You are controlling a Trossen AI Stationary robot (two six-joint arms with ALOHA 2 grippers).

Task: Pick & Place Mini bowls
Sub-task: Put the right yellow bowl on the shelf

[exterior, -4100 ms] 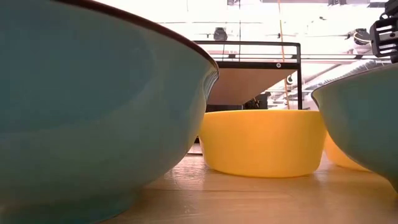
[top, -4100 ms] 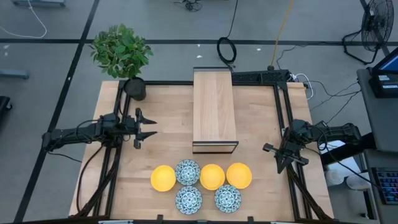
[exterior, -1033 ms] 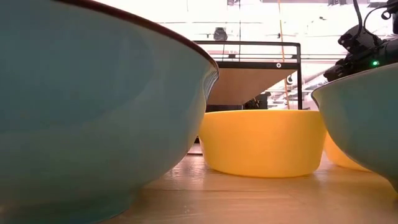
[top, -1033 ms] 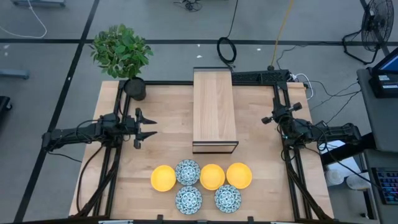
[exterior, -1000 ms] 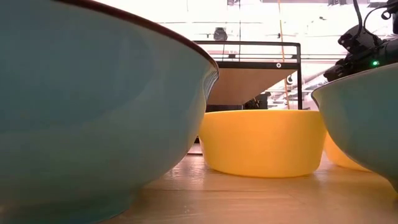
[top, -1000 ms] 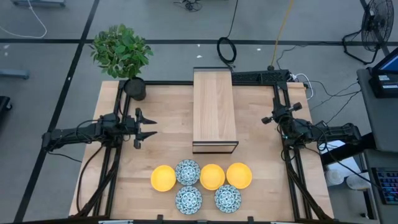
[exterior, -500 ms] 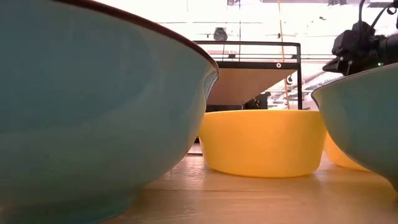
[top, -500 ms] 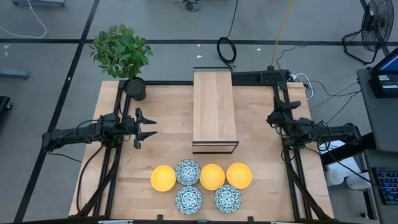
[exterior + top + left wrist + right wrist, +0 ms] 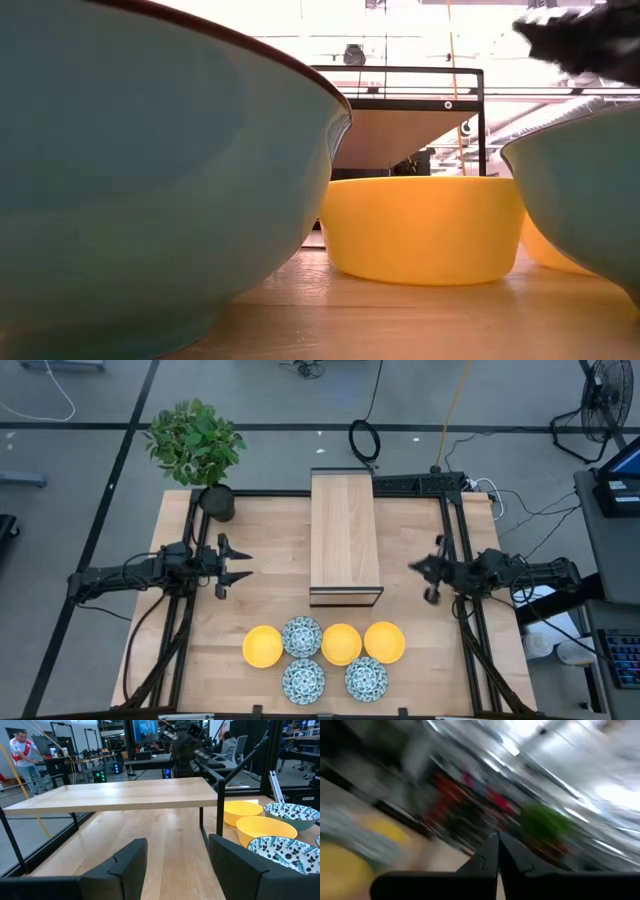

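Six mini bowls stand on their bases in two rows near the table's front edge. Three are yellow (image 9: pixel 263 646) (image 9: pixel 341 644) (image 9: pixel 384 642) and three are blue floral (image 9: pixel 301 636) (image 9: pixel 303 681) (image 9: pixel 366 679). My left gripper (image 9: pixel 240 565) hovers open at the table's left side, pointing level toward the right, with nothing between its fingers (image 9: pixel 129 865). My right gripper (image 9: pixel 416 569) is shut and blurred at the table's right side, above the wood and far behind the bowls. The right wrist view shows its fingertips (image 9: pixel 497 842) closed together.
A low wooden shelf on a black frame (image 9: pixel 344 538) stands at the table's middle, behind the bowls. A potted plant (image 9: pixel 217 502) sits at the far left corner. Bare tabletop (image 9: pixel 270 590) lies between the left gripper and the bowls. A person (image 9: pixel 21 750) stands in the room beyond.
My right gripper has swung round at the wrist. It pointed toward the table's far edge and now points toward the table's left, over the wood beside the shelf. It has tipped up a little, stayed shut, and is blurred with motion. The bowls have kept still.
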